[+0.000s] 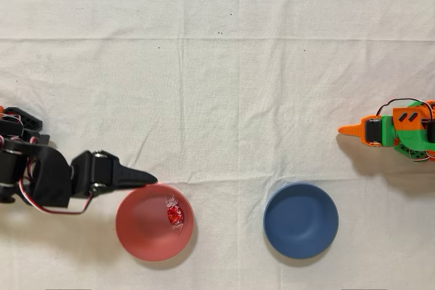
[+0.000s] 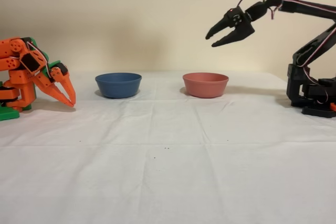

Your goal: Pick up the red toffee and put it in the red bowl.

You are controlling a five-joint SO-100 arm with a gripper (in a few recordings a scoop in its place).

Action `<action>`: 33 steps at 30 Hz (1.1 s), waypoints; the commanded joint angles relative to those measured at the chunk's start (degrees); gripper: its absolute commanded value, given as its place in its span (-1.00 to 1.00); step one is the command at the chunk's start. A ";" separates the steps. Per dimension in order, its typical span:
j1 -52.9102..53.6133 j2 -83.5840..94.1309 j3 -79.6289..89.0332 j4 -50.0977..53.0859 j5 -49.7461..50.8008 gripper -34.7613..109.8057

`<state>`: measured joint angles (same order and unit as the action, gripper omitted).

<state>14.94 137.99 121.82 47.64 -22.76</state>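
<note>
The red toffee (image 1: 175,215) lies inside the red bowl (image 1: 139,232), toward its right side in the overhead view, its clear wrapper ends showing. In the fixed view the red bowl (image 2: 205,85) stands right of centre and its wall hides the toffee. My black gripper (image 2: 212,39) hangs nearly closed and empty high above the bowl, its two fingers slightly apart. From overhead, the gripper (image 1: 151,182) sits just above the bowl's upper left rim, clear of the toffee.
A blue bowl (image 1: 300,220) of the same size stands to the right of the red one in the overhead view, blue bowl (image 2: 118,84) to its left in the fixed view. The idle orange arm (image 1: 397,130) rests at the far side. White cloth (image 1: 217,86) covers the table.
</note>
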 commanded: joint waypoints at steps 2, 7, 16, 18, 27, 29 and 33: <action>-3.52 11.43 6.06 -2.29 9.40 -0.51; -4.04 21.97 16.52 -7.38 12.30 -0.51; -7.65 40.17 30.67 -2.81 10.72 -0.51; -8.88 42.01 33.22 -3.34 10.81 -0.51; -9.40 45.00 46.49 -16.17 9.32 -0.51; -9.93 44.21 48.34 -18.54 11.43 -0.51; -11.78 44.30 50.89 -21.80 14.41 -0.51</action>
<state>4.22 182.37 171.65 29.09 -10.02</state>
